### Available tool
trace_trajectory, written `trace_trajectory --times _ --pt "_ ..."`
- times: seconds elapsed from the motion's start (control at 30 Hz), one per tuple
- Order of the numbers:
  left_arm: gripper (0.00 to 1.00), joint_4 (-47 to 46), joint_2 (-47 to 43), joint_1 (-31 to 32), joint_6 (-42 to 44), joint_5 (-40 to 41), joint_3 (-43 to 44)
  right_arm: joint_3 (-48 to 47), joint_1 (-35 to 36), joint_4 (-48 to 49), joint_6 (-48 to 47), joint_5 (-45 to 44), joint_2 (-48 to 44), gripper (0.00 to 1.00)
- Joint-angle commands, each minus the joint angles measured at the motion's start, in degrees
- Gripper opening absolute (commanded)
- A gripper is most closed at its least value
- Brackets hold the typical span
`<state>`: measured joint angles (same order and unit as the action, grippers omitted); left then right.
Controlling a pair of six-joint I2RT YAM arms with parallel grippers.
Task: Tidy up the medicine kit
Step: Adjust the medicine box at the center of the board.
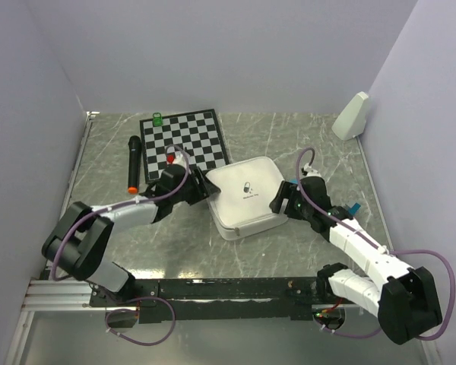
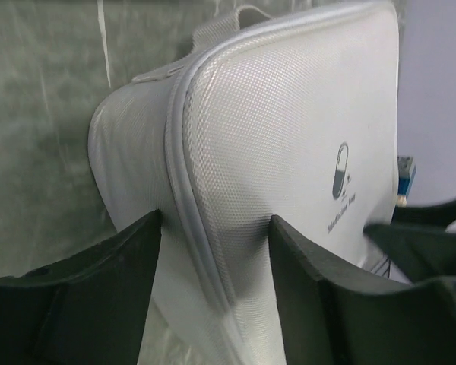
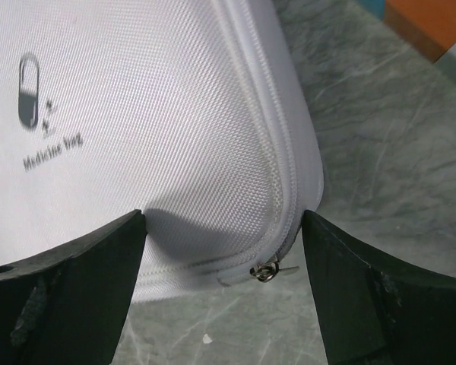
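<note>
The white medicine kit (image 1: 247, 199) lies shut on the table, pill logo up. My left gripper (image 1: 200, 188) is at its left corner. In the left wrist view, the left gripper (image 2: 215, 224) has one finger against the side wall and the other on the lid of the kit (image 2: 289, 114), pinching across the zip seam. My right gripper (image 1: 281, 199) is at the kit's right edge. In the right wrist view, the right gripper (image 3: 222, 228) grips a corner of the kit (image 3: 152, 99), with the metal zip pull (image 3: 272, 269) lying between its fingers.
A black-and-white chessboard (image 1: 194, 141) lies behind the kit, with a green piece (image 1: 157, 119) at its far corner and a red one (image 1: 170, 160) near my left wrist. A black microphone with an orange tip (image 1: 134, 161) lies to the left. A white object (image 1: 351, 115) leans at the back right wall.
</note>
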<state>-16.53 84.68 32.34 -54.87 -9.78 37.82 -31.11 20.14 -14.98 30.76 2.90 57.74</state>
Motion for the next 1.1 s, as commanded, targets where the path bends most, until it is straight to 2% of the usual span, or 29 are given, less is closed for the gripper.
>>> trace_trajectory --times 0.0,0.1,0.17,0.3,0.4,0.47,0.53,0.6,0.7,0.87,1.07 --pt "0.59 -3.59 4.69 -0.87 2.93 -8.93 8.57 2.55 4.82 1.01 4.65 7.92 -0.69 0.87" --pt "0.59 -0.36 5.06 -1.31 3.19 -8.86 11.48 1.15 5.0 -3.28 4.66 4.5 -3.49 0.93" --pt "0.62 5.25 2.17 -1.4 4.06 -5.45 12.01 -1.3 5.0 -7.85 4.13 -0.24 -6.57 0.98" --pt "0.71 21.23 -9.15 -1.31 5.3 12.11 9.22 -6.93 5.0 -16.37 1.76 -6.14 -11.41 1.0" --pt "0.72 26.81 -19.87 -1.23 3.29 20.31 3.68 -8.96 5.35 -16.23 0.27 -5.37 -13.43 1.0" --pt "0.67 24.55 -25.86 -1.31 2.32 18.67 -0.62 -8.88 6.22 -12.9 -0.26 -1.86 -13.79 0.95" --pt "0.62 19.11 -29.74 -0.96 0.65 13.5 -4.41 -8.88 7.63 -9.12 -0.53 1.39 -12.31 0.91" --pt "0.59 16.98 -29.76 -0.79 -1.02 8.93 -5.3 -10.71 9.03 -7.95 -0.79 4.13 -9.06 0.88" --pt "0.62 19.26 -27.21 0.79 -2.25 4.78 -3.11 -13.0 11.58 -8.92 -1.14 4.22 -5.62 0.88" --pt "0.66 19.52 -24.49 6.59 -2.34 7.41 -1.44 -12.3 12.55 -6.9 -0.44 4.84 -4.13 0.87" --pt "0.59 22.33 -16.41 13.09 -1.29 9.61 2.87 -12.83 12.99 -6.9 -0.88 4.84 -0.7 0.87"
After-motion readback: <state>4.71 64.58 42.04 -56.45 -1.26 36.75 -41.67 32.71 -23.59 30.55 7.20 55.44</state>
